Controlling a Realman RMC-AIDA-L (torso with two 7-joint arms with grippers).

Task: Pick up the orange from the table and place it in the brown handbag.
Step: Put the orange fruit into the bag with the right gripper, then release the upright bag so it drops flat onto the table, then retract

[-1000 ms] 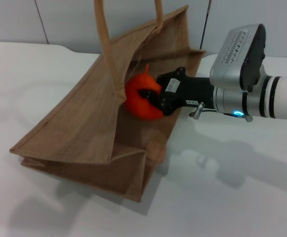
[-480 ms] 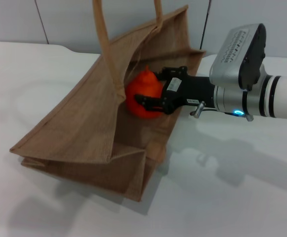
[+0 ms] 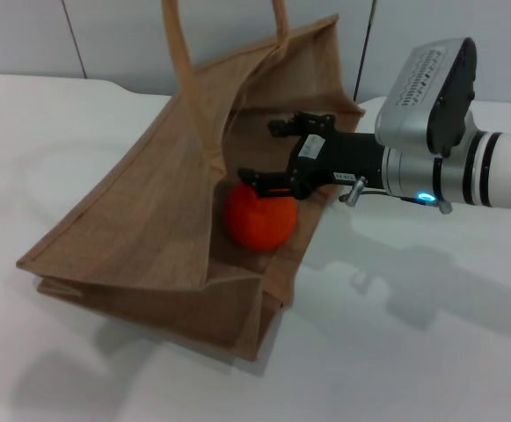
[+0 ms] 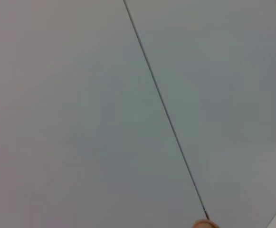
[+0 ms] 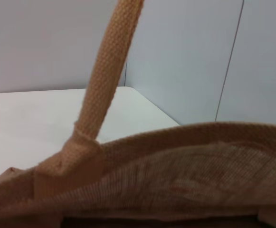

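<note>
Head view: right gripper reached in from the right, into the mouth of the brown handbag, jaws spread wide and holding nothing. Orange lay inside the bag, just below the lower black finger, near it but whether touching could not be told; well clear of the upper finger. Fruit sat low against the bag's inner wall, close to the side panel nearest the arm, resting on the fabric rather than hanging between the jaws. Stem not made out.

Handbag stood tilted on the white table, opening turned toward the right arm, front panel sloping down toward the robot's left, gusset folded at the near corner. Handle rose from the front panel and ran out of the top of the view.

Right wrist view: filled by the bag's stitched rim and one tan handle rising from it, table beyond; no fingers and no fruit seen there.

Left wrist view: a plain grey wall with a thin dark seam, and a bit of tan handle at the bottom edge; left gripper not seen anywhere.
</note>
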